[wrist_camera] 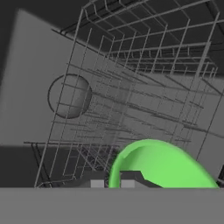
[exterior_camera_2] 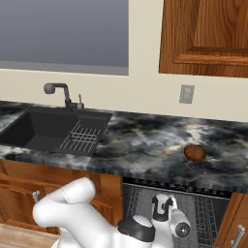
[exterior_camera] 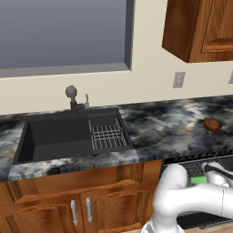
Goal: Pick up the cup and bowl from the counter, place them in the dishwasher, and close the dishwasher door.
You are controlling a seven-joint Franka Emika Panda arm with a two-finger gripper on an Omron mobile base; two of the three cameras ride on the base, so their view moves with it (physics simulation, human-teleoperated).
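My gripper [wrist_camera: 113,180] is shut on the rim of the bright green cup [wrist_camera: 162,168], which hangs low over the grey wire rack [wrist_camera: 131,100] inside the open dishwasher [exterior_camera_2: 203,210]. In the left base view a slice of the cup [exterior_camera: 198,180] shows beside my white hand, just under the counter's front edge. The reddish-brown bowl [exterior_camera: 212,124] sits upright on the dark marbled counter [exterior_camera: 168,127], at the right above the dishwasher; from the other side the bowl [exterior_camera_2: 194,152] lies near the counter's [exterior_camera_2: 145,140] front. The dishwasher door is partly in view, folded down open.
A black sink [exterior_camera: 54,136] with a small wire rack [exterior_camera: 107,135] and a faucet [exterior_camera: 72,98] lies to the left. Wooden cabinets with silver handles [exterior_camera: 88,209] stand below it, and an upper cabinet [exterior_camera_2: 208,36] hangs over the bowl.
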